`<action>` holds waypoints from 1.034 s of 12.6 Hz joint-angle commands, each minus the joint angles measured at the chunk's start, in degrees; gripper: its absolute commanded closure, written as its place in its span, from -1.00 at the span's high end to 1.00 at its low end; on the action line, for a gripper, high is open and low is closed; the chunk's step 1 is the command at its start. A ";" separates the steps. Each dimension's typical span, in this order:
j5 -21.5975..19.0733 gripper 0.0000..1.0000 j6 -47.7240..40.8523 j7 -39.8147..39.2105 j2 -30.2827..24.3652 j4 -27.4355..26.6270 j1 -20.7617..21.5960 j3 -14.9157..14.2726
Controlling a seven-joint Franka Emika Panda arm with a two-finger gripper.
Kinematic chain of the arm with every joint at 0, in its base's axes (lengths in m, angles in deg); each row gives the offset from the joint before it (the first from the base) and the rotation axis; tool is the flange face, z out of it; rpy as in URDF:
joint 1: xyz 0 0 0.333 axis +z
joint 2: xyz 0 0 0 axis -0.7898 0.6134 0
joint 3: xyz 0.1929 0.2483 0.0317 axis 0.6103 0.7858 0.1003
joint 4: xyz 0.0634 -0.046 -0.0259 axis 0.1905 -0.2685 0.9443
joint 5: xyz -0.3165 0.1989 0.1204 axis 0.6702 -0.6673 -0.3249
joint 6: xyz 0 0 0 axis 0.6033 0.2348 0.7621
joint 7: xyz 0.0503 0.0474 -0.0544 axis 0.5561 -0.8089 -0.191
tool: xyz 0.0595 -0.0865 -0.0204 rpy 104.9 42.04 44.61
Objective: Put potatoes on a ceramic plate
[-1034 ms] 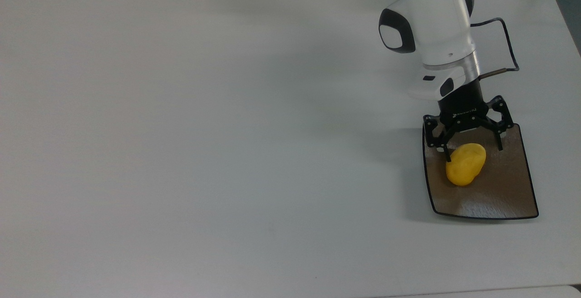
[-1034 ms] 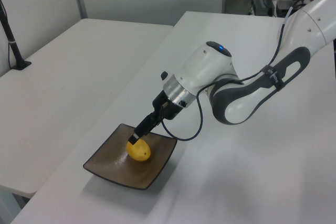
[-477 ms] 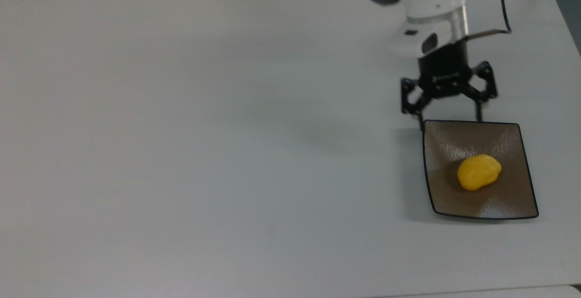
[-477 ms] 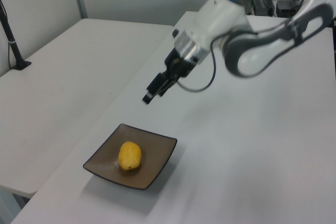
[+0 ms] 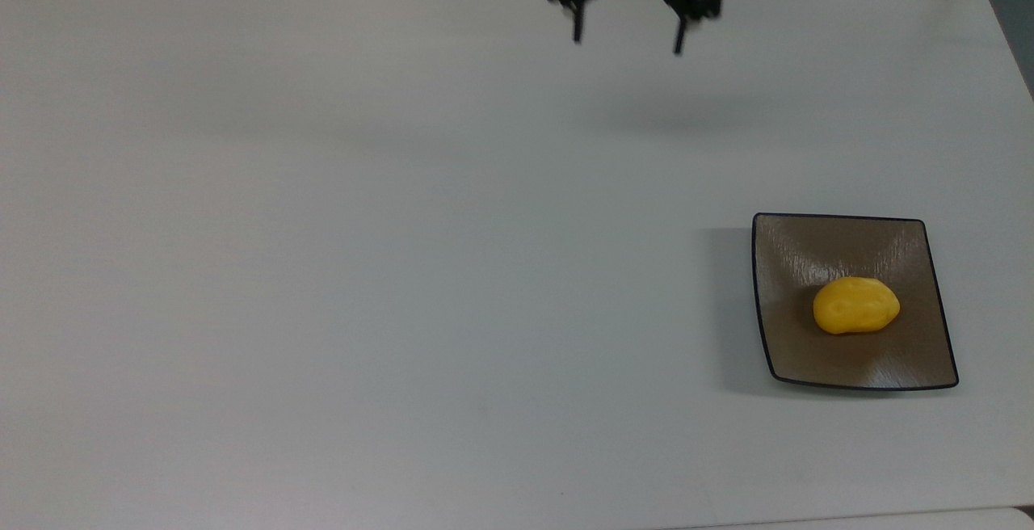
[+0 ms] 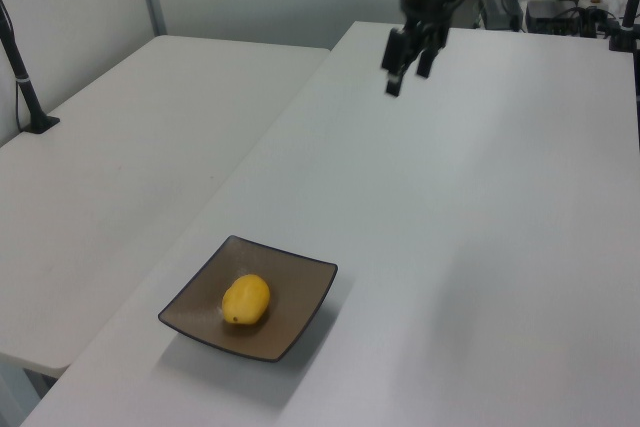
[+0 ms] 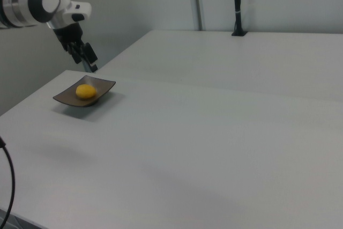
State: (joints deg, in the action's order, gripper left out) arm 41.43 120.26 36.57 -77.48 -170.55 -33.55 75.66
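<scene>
Gripper (image 5: 628, 33) aside for a moment, the nearest thing in the top view is the plate (image 5: 929, 368), sitting near the lower right of the white surface (image 5: 363, 271). It is square and brown with a thin dark rim, upturned corners and a brushed, glossy face. On it lies the potato (image 5: 855, 304), a single bright yellow oval lump, smooth with shallow dimples, resting on its side a little toward the top view's right of the plate's middle. In the left view the plate (image 6: 300, 277) sits near the close edge of the surface (image 6: 480, 247), with the potato (image 6: 246, 299) lying left of its centre. In the right view the plate (image 7: 64, 99) is at the far left corner of the surface (image 7: 187, 148), the potato (image 7: 86, 91) on it.

Farther back, the gripper hangs in the air above the far edge of the surface, well apart from the plate. Its two black fingers (image 5: 577, 25) point down and stand spread wide, holding nothing and touching nothing. The left view shows the gripper (image 6: 409, 72) high over the surface, and the right view shows the gripper (image 7: 90, 61) higher in the picture than the plate.
</scene>
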 commanded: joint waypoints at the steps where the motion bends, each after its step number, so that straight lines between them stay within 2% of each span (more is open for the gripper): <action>1: 0.11 1.00 -7.25 0.43 -9.90 -7.17 -3.84 -0.16; 4: -1.64 1.00 -13.06 -6.67 -12.73 -8.76 -10.16 -0.16; 5: -2.26 1.00 -12.72 -9.91 -13.43 -10.94 -10.88 -0.42; 10: -5.16 1.00 -8.70 -21.36 -13.35 -11.84 -7.73 -6.04; 13: -5.17 1.00 -3.33 -28.72 -11.77 -11.76 -6.66 -6.67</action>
State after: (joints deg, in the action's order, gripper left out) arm 37.36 112.64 14.09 -89.46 -180.98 -42.09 70.49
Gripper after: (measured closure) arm 0.000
